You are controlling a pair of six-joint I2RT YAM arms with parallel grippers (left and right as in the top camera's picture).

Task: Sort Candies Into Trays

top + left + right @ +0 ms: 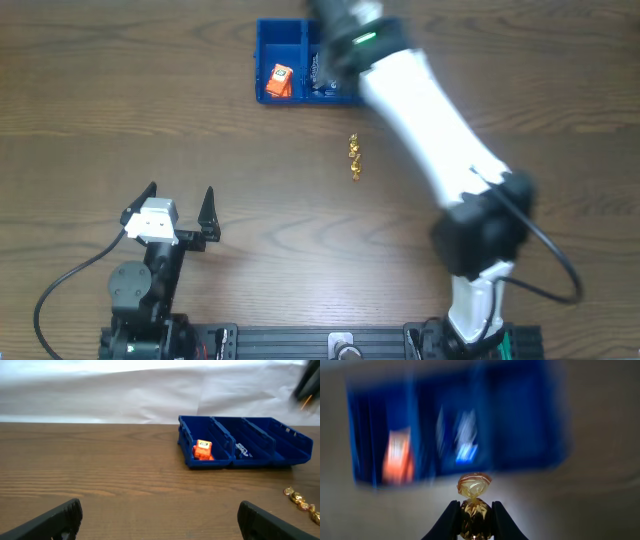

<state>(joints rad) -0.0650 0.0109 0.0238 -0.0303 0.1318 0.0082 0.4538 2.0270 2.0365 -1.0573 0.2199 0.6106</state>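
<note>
From above, a blue plastic three-compartment tray [290, 40] sits at the far side of the brown wooden table [120, 110], with an orange-wrapped candy [280, 80] in its left compartment. Loose gold foil candies [355, 158] lie on the table nearer the arms. The left gripper [180, 192] sits near its base.

In the left wrist view its fingers are spread wide and empty.

In the right wrist view, the right gripper [475, 512] pinches a gold foil-wrapped candy [474, 485] just before the tray.

No legible text: the orange candy [202, 450] in the blue tray's [295, 450] end compartment has a small pale label patch, the blue wrapper [242, 450] in the middle compartment has white print, both too blurred to read.
</note>
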